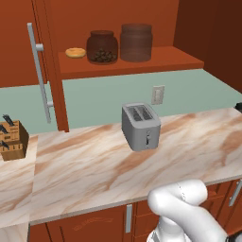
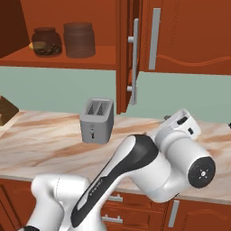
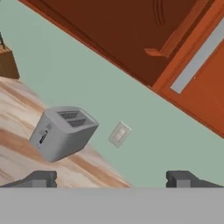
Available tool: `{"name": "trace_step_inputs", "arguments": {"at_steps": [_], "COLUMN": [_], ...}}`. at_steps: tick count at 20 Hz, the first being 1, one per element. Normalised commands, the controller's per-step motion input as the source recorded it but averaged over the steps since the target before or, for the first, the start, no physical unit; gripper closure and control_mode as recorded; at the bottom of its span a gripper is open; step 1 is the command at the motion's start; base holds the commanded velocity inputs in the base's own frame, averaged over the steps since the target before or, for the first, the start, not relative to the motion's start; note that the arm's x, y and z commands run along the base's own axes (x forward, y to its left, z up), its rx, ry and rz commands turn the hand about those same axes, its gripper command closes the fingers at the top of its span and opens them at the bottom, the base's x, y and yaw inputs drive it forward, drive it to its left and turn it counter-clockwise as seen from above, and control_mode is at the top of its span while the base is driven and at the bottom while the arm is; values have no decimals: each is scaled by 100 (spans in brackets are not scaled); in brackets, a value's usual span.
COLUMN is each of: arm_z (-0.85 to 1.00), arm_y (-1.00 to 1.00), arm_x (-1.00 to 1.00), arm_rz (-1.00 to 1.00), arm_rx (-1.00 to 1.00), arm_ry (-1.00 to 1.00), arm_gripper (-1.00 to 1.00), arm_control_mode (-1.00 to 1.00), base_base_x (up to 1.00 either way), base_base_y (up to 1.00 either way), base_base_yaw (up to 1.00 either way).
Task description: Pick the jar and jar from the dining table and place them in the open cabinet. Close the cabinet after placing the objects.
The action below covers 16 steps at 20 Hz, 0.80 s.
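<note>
The rounded glass jar (image 1: 102,47) with brown nut-like pieces stands on the shelf of the open red-brown wall cabinet (image 1: 156,60). The taller smoky-grey jar (image 1: 136,42) is right beside it. Both jars show again in the right base view, rounded jar (image 2: 46,41) and tall jar (image 2: 79,39). The cabinet door (image 1: 45,71) stands swung open, its silver bar handle (image 2: 134,63) seen edge-on from the right. My gripper (image 3: 113,180) is open, with nothing between its fingertips (image 3: 41,179), low over the marble top (image 1: 85,165) and aimed at the wall.
A grey toaster (image 1: 141,126) sits mid-counter near a wall outlet (image 1: 158,94). A wooden knife block (image 1: 12,139) is at the left edge. A small tan item (image 1: 75,52) lies on the shelf left of the jars. A closed cabinet door (image 2: 180,40) lies to the right.
</note>
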Motion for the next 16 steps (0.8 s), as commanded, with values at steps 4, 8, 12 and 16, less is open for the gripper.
{"name": "trace_step_inputs", "arguments": {"at_steps": [4, 8, 12, 16], "arm_z": [0, 0, 0, 1], "arm_y": [-23, -33, -23, 0], "arm_x": [64, 56, 51, 15], "arm_rz": [11, 19, 19, 18], "arm_rx": [7, 4, 0, 0], "arm_ry": [-1, -9, -7, -16], "arm_gripper": [-100, -100, -100, -100], "arm_control_mode": [-100, -100, -100, -100], "base_base_x": [0, 0, 0, 0], "base_base_y": [0, 0, 0, 0], "base_base_yaw": [0, 0, 0, 0]}}
